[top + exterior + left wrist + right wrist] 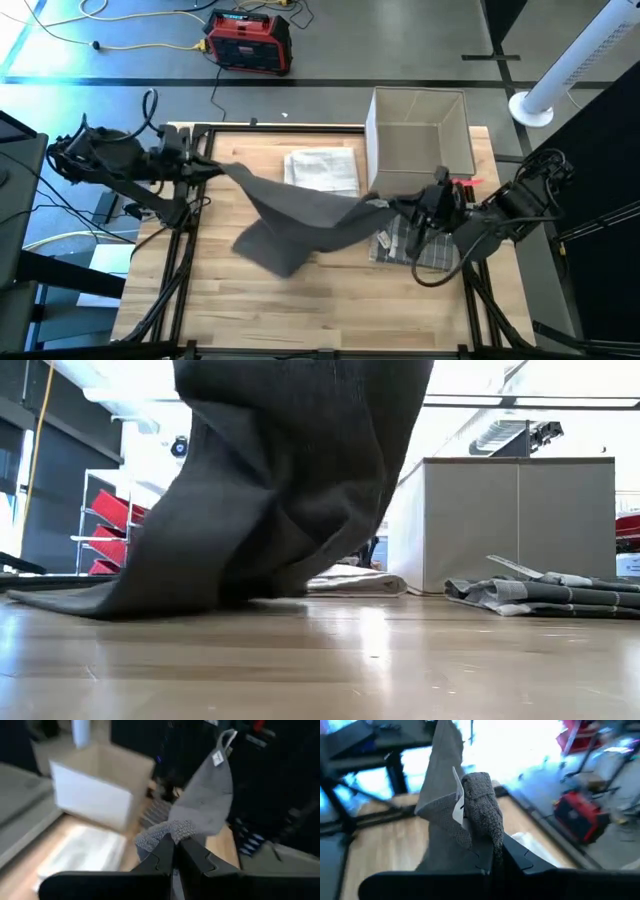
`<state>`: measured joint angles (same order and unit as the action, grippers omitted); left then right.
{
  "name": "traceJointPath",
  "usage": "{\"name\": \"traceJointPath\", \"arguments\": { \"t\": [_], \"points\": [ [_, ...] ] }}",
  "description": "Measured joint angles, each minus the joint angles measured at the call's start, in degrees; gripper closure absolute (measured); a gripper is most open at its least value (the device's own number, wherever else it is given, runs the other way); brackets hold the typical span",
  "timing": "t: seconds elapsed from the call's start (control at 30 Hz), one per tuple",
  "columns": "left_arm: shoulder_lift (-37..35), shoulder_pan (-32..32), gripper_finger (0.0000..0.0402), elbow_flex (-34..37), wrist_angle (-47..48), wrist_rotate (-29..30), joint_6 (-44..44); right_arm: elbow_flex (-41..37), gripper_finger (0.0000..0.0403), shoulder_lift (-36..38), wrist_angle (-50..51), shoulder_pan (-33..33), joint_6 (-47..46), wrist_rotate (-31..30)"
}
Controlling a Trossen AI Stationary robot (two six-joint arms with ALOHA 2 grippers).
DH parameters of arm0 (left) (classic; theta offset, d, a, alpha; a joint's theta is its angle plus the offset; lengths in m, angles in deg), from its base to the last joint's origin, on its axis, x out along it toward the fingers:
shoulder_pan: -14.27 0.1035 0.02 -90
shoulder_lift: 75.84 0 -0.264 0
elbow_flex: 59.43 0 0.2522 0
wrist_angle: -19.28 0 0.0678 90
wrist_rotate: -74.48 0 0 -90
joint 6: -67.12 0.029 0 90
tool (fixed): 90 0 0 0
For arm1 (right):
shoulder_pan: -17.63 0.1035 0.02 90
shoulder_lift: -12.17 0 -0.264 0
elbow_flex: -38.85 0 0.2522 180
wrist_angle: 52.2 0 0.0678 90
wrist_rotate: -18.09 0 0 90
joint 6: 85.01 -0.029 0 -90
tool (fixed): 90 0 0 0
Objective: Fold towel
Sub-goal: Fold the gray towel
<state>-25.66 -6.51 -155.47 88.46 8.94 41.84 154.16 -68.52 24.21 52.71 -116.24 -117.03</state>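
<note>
- Dark grey woven towel (300, 215) strung between both grippers above the light wooden table (330, 310); its middle sags, lower fold resting on the boards.
- Left gripper (212, 165) pinched tight on one towel corner, far-left side.
- Right gripper (392, 206) clamped on the opposite corner, beside the white open box (418, 130).
- Folded white towel (322, 168) behind; striped grey cloth (432, 250) under the right arm.

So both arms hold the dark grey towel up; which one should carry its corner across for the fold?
Probably left. The left gripper pinches a corner near the table's edge; the dark grey towel hangs toward the right gripper mid-table.
</note>
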Motion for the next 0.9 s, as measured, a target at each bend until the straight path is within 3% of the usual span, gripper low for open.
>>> {"name": "traceJointPath", "arguments": {
  "t": [0.07, 0.13, 0.23, 0.5, 0.7, 0.9],
  "points": [
    [2.2, 0.0, 0.0399, 0.9, 3.8, -2.7, -3.4, -0.4, 0.0403, -0.9, 6.0, -0.3, -6.0, 5.6],
    [4.3, -0.3, 0.0399, 3.7, 7.2, -4.5, -6.0, -3.5, 0.0403, -1.5, 10.0, 0.4, -12.7, 6.3],
    [7.5, -0.9, 0.0399, 10.2, 5.8, -6.1, -6.5, -11.3, 0.0403, -0.7, 8.3, 2.9, -19.8, 6.0],
    [9.9, 1.0, 0.0399, 33.8, -22.2, -16.0, -5.3, -39.0, 0.0403, 6.0, -15.1, 6.6, -32.3, 6.1],
    [9.9, 3.5, 0.0399, 47.9, -38.9, -19.9, -9.5, -51.6, 0.0403, 6.5, -22.5, 6.5, -37.7, 11.2],
    [9.9, 3.6, 0.0399, 50.8, -40.4, -19.5, -10.7, -56.2, 0.0399, 6.5, -16.9, 6.0, -45.3, 22.5]
  ]
}}
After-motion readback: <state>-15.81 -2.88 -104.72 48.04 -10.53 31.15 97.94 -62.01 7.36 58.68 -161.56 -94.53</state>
